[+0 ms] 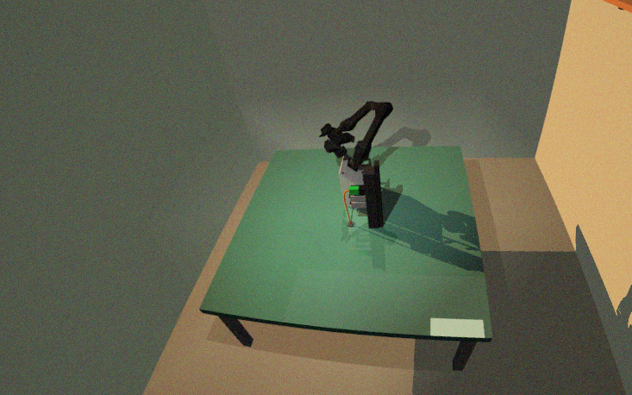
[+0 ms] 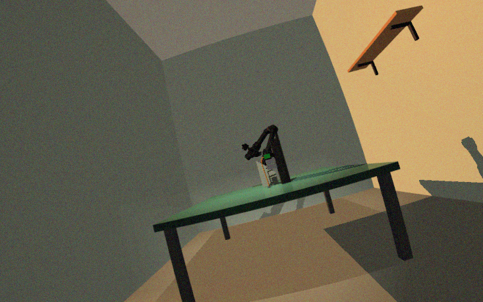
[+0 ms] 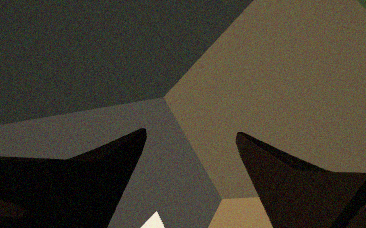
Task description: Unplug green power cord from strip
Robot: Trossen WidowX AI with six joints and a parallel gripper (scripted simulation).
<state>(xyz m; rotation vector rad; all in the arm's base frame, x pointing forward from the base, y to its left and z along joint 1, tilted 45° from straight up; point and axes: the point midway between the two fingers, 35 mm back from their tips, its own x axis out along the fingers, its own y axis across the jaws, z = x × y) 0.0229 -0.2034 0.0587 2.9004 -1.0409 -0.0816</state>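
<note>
A bright green plug-like block (image 1: 353,191) (image 2: 267,155) is beside a tall dark upright bar (image 1: 374,206) (image 2: 283,167). An orange cord (image 1: 345,201) (image 2: 265,175) runs from near the block down to the table. The views are too small to tell which part is the power strip and whether the plug is seated in it. My gripper (image 3: 190,134) is open, with nothing between its fingertips in the wrist view. In the top and exterior views, the hand end of my arm is up and left of the green block, apart from it.
A pale panel (image 1: 347,180) (image 2: 261,175) stands behind and left of the green block. Small grey pieces are below the block. All stand on the green table (image 1: 284,235) (image 2: 231,200). A pale rectangle (image 1: 456,327) is at the front right corner.
</note>
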